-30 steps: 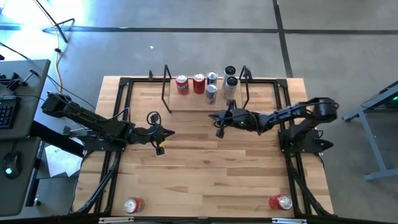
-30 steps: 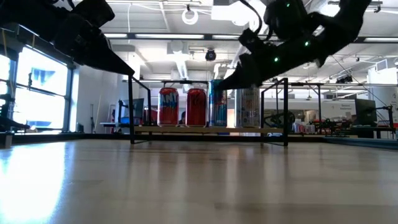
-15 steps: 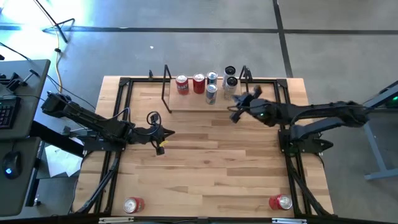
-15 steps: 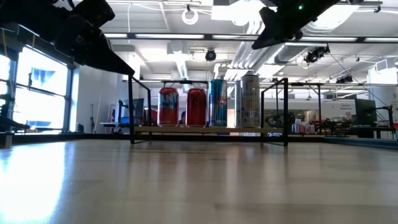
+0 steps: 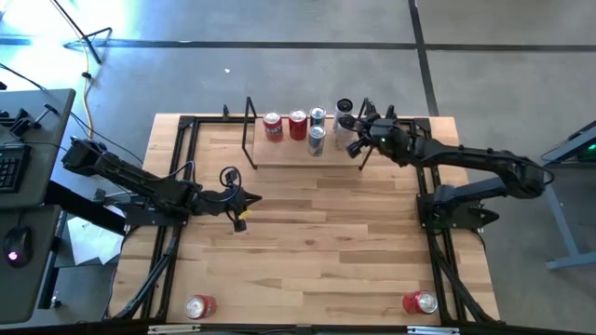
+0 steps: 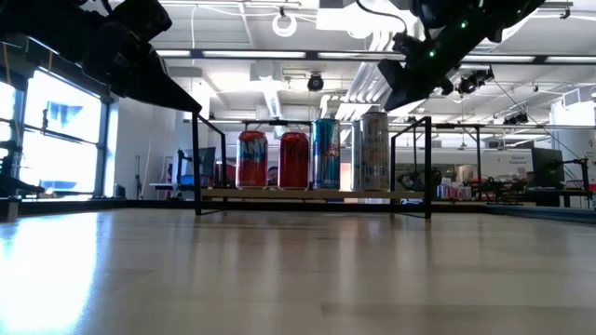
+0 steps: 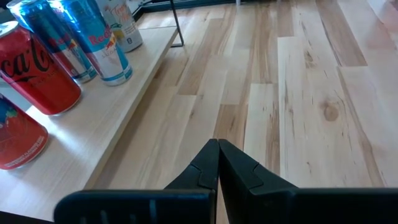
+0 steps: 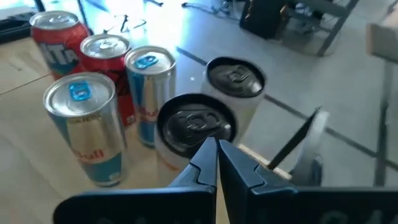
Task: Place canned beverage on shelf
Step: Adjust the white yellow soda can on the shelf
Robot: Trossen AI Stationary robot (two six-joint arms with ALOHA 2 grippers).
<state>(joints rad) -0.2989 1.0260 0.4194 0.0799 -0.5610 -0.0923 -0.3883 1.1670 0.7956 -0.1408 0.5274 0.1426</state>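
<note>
The tabletop (image 5: pixel 307 233) carries the shelf (image 5: pixel 279 156) at its far edge, six cans standing on it. Above the shelf's right end hovers the right gripper (image 5: pixel 358 140), fingers pressed together, empty, over a black-topped can (image 8: pixel 194 124). The left gripper (image 5: pixel 244 198), also closed and empty, waits left of the shelf.

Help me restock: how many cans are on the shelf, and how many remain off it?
6 on the shelf: two red cans, two blue-silver cans, two black-topped white cans. 2 standing at the table's near edge.
</note>
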